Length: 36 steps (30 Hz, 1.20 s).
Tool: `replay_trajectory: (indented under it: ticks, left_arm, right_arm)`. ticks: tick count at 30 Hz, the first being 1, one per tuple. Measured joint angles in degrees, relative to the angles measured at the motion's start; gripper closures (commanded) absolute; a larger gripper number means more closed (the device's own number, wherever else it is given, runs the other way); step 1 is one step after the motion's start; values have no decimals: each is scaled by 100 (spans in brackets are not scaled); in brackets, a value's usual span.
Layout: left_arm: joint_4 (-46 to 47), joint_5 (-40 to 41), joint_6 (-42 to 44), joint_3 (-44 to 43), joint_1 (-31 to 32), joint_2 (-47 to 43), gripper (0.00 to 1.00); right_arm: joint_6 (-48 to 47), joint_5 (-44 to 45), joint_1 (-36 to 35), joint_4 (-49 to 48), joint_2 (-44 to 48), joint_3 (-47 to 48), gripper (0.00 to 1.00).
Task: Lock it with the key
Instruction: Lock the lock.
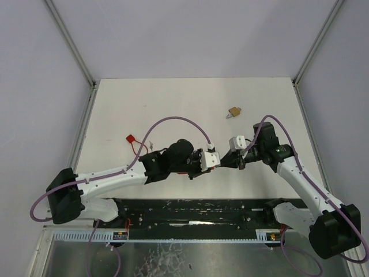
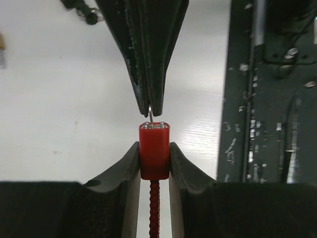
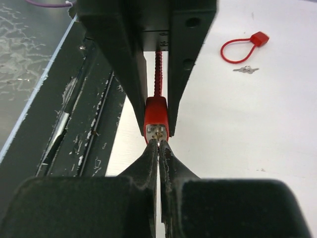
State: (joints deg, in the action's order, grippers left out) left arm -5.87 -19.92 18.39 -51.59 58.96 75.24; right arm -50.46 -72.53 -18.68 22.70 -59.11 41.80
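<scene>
A red lock body [image 2: 154,151] with a ribbed red cable [image 2: 154,208] is clamped between the fingers of my left gripper [image 2: 154,154], which is shut on it. My right gripper [image 3: 158,145] is shut on a thin metal key [image 2: 150,113]. The key's tip meets the lock's silver keyhole face [image 3: 157,131]. In the top view both grippers meet tip to tip above the table's near middle, the left gripper [image 1: 218,162] beside the right gripper [image 1: 229,162]. Most of the key is hidden between the right fingers.
A second red cable lock [image 1: 131,139] lies on the white table [image 1: 173,104] at the left, with small keys [image 3: 246,69] next to it. A brass padlock [image 1: 233,112] sits further back. A black base rail [image 1: 196,210] runs along the near edge.
</scene>
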Motion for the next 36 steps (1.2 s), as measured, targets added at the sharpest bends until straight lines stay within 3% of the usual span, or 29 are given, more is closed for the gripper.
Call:
replay_trajectory:
  ticks: [6, 11, 14, 20, 23, 25, 30, 36]
  left_arm:
    - [24, 1604, 511, 153, 730, -9, 100]
    - [304, 1991, 664, 409, 839, -129, 100]
    - [350, 1744, 632, 511, 785, -282, 100]
    - [415, -39, -122, 511, -63, -319, 100]
    - [420, -452, -343, 463, -219, -264, 100]
    - [354, -177, -304, 468, -68, -269, 100]
    - [356, 1593, 216, 518, 796, -297, 100]
    - [411, 2048, 391, 540, 925, -299, 100]
  right_arm:
    - [-212, 2, 0, 310, -192, -9, 100]
    - [-151, 61, -15, 197, -317, -9, 100]
    - [-24, 0, -46, 146, -315, -9, 100]
    - [-144, -92, -48, 120, -160, -13, 100]
    - [-282, -118, -44, 125, -81, -13, 100]
    - [-319, -122, -20, 210, -72, -13, 100]
    - [-352, -107, 57, 518, -15, -15, 100]
    - [-474, -31, 87, 531, 42, -15, 100]
